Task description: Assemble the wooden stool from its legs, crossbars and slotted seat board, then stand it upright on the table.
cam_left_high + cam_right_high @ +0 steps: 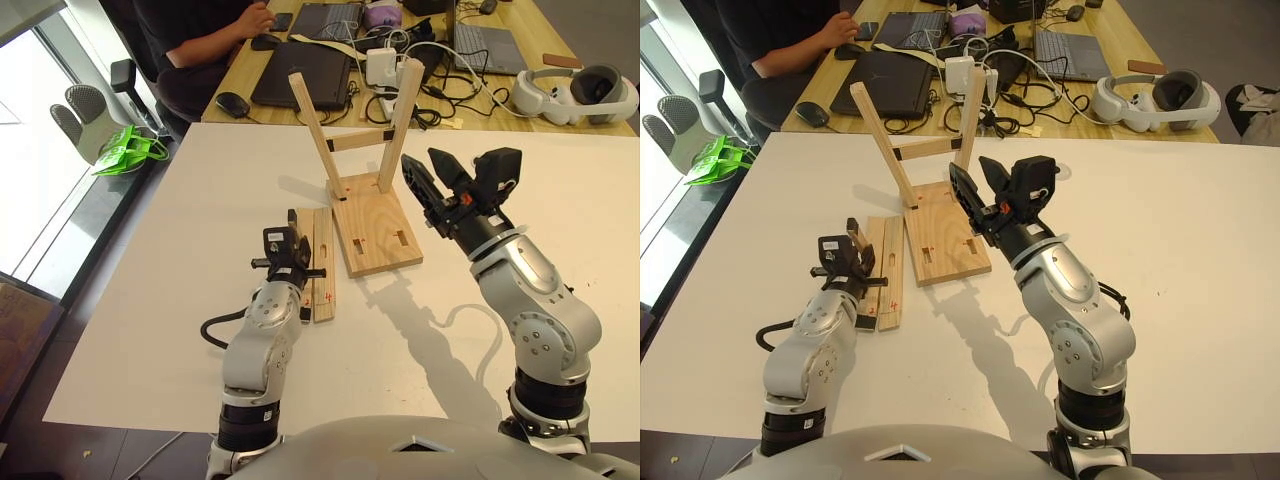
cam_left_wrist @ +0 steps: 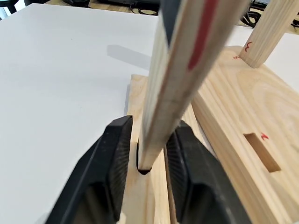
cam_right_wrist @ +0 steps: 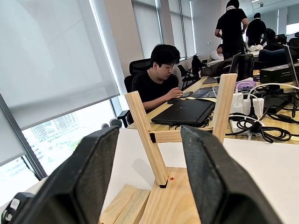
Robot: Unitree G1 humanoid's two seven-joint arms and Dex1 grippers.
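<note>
Wooden seat [image 1: 375, 232] flat on table [image 1: 150, 300], slots up, two legs [image 1: 316, 128] slotted in. Left gripper [image 2: 147, 154] open around crossbar set upright in loose leg. Right gripper [image 1: 422, 165] spread beside upright legs.

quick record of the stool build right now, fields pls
seat board: flat on the table, two near slots empty
legs: two standing in the far slots, joined by a crossbar
loose pieces: flat beside the board, on the robot's left
left gripper: open around a stick
right gripper: open, near the standing legs, holding nothing
stage: half assembled
</note>
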